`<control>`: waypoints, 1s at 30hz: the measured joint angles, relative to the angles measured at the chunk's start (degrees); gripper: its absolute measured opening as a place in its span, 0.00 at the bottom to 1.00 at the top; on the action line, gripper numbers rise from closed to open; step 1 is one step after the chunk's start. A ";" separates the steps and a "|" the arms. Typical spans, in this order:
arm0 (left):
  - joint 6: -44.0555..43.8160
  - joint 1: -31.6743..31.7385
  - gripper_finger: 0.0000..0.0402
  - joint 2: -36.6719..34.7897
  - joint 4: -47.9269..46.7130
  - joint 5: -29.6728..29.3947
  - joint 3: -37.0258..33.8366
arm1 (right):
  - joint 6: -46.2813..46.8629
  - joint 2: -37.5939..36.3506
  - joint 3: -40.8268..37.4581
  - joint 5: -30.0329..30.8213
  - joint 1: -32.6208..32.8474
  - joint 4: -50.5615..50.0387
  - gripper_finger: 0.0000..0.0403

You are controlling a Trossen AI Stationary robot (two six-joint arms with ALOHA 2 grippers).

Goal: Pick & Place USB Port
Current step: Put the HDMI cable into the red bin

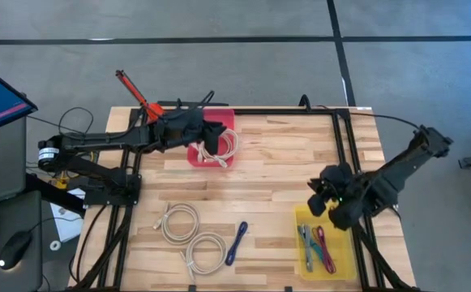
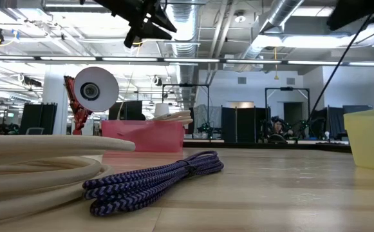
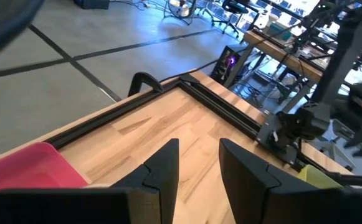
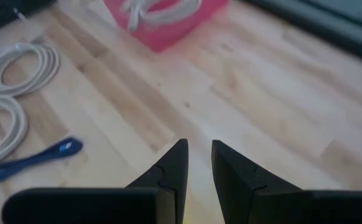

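Note:
Two coiled white USB cables (image 1: 178, 221) (image 1: 205, 250) and a blue-purple braided one (image 1: 237, 242) lie flat on the wooden table near its front edge. More white cable (image 1: 223, 146) sits in a pink bin (image 1: 196, 156) at the far left. My left gripper (image 1: 216, 135) hovers over that bin, open and empty (image 3: 199, 144). My right gripper (image 1: 319, 196) hangs above the table just beyond a yellow bin (image 1: 304, 219). It tilts down toward the table's middle, its fingers a little apart with nothing between them (image 4: 199, 146).
The yellow bin at the front right holds several coloured cables (image 1: 320, 247). A black frame rail (image 1: 344, 154) runs along the table's right side and far edge. An orange-red desk lamp juts out behind the left arm. Bare wood (image 1: 284, 162) lies between the bins.

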 joint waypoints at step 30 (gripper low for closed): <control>-0.42 -11.52 0.28 0.00 -0.13 -0.09 0.00 | -59.20 -2.35 0.02 -22.89 -29.48 29.85 0.16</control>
